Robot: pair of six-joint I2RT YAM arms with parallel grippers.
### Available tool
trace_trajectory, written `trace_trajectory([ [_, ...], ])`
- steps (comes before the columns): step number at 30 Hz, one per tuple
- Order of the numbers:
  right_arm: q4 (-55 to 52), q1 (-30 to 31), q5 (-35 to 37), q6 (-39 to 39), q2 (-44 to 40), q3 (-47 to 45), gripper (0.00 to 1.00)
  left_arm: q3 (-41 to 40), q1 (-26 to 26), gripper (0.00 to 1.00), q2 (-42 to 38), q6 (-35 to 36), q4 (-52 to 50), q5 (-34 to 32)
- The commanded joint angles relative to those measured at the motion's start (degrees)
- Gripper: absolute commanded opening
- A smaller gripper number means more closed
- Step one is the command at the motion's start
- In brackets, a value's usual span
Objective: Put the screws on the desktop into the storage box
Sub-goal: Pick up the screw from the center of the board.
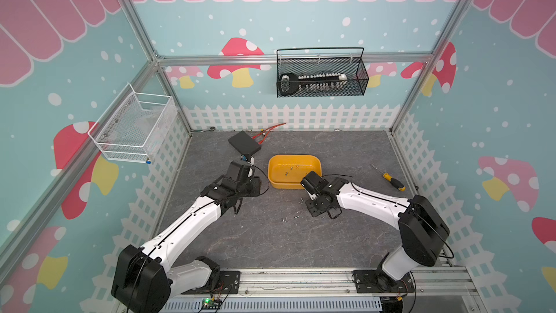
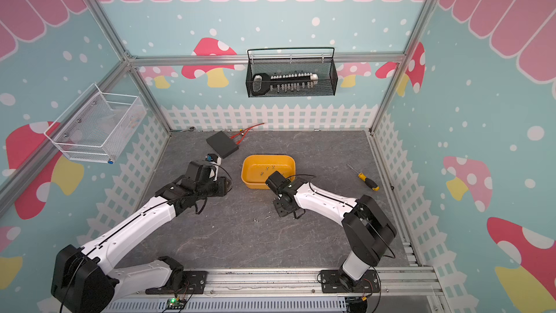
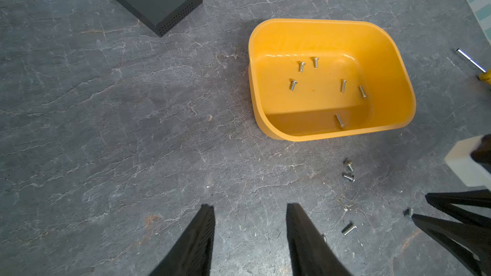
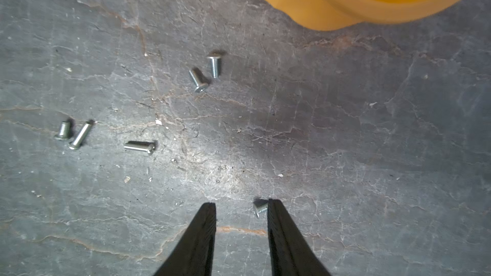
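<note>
The yellow-orange storage box (image 1: 272, 173) (image 3: 398, 57) stands mid-desktop (image 1: 270, 242) with several screws (image 3: 301, 66) lying in it. More screws (image 4: 214, 66) (image 3: 348, 165) lie loose on the desktop in front of the box. My right gripper (image 4: 241, 203) hangs low over the desktop just in front of the box, open. One small screw (image 4: 260, 208) lies between its fingers, right against one fingertip. My left gripper (image 3: 250, 207) is open over bare desktop to the left of the box, with nothing between its fingers.
A flat black box (image 1: 244, 143) lies behind the left arm, with a red cable (image 1: 270, 130) beyond it. A yellow-handled screwdriver (image 1: 391, 179) lies right of the box. A black mesh basket (image 1: 322, 76) and a white wire basket (image 1: 135, 127) hang on the walls.
</note>
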Motion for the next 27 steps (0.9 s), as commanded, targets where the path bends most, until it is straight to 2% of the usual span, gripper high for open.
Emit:
trace_trajectory([
  [1, 1.1, 0.2, -0.7, 2.1, -0.7, -2.0, 0.40, -0.9, 0.3, 0.48, -1.1, -0.4, 1.0, 0.9],
  [5, 1.7, 0.2, -1.1, 4.7, -1.6, -3.9, 0.41, -0.8, 0.3, 0.48, -1.0, -0.5, 1.3, 1.5],
  [23, 7.0, 0.2, 1.6, 26.0, -8.5, -12.2, 0.45, -0.8, 0.3, 0.48, -1.1, 0.1, 1.5, 1.8],
  [27, 7.0, 0.2, 2.4, 27.8, -9.1, -13.6, 0.46, -0.9, 0.3, 0.48, -1.0, 0.1, 1.5, 2.0],
])
